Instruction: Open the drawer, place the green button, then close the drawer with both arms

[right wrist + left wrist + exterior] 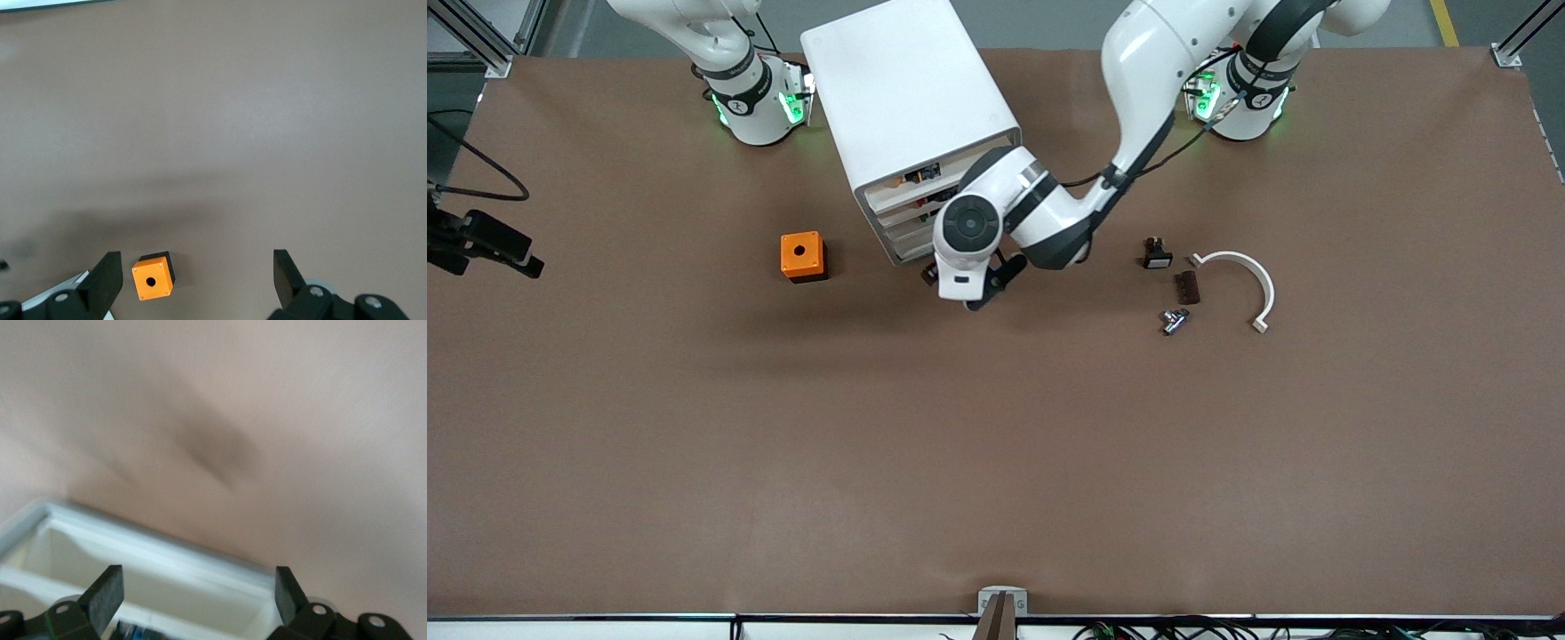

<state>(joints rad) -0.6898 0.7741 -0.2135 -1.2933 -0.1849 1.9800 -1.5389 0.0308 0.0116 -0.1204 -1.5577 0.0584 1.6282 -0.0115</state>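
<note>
Now your left gripper hangs with fingers wide at the cabinet's drawer. Your right gripper waits, fingers spread, above the orange box. You cannot see the button.

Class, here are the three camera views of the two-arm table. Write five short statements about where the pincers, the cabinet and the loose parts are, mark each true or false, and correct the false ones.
1. The left pincer is at the front of the white cabinet. True.
2. The left pincer holds the orange box. False: its fingers are open with nothing between them, at an open white drawer.
3. The orange box sits on the table toward the right arm's end, beside the cabinet. True.
4. The right pincer is shut. False: it is open, with the orange box in its view.
5. The curved white piece lies inside a drawer. False: it lies on the table toward the left arm's end.
</note>
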